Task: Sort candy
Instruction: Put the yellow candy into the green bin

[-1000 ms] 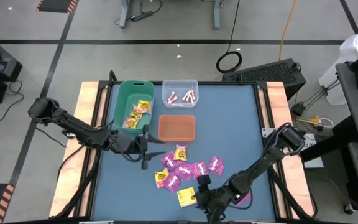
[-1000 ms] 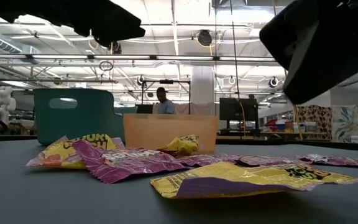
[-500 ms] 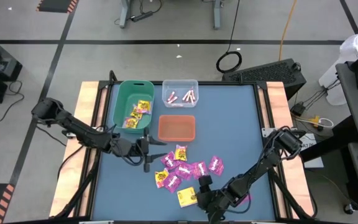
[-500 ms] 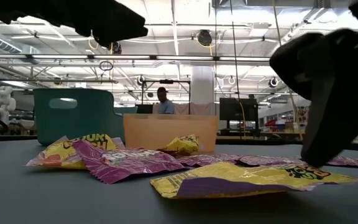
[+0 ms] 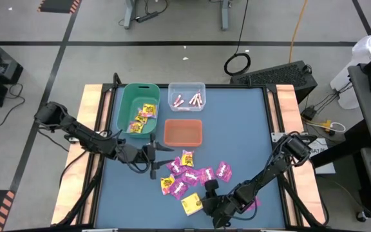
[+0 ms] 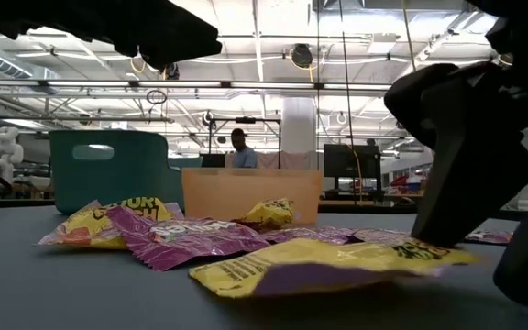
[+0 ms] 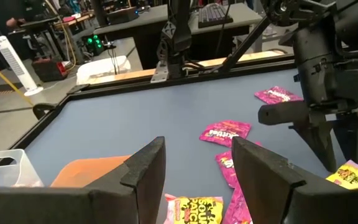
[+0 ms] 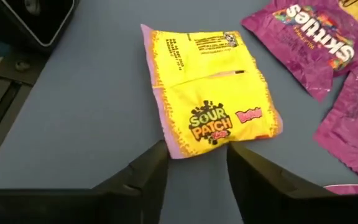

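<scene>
Both arms are dark, nearly black, built of slim jointed links with bulkier rounded joints. The left tool [image 5: 152, 158] and the right tool [image 5: 206, 201] each end in two broad, flat-faced, angular dark fingers [image 7: 146, 167] with a matte finish.
</scene>
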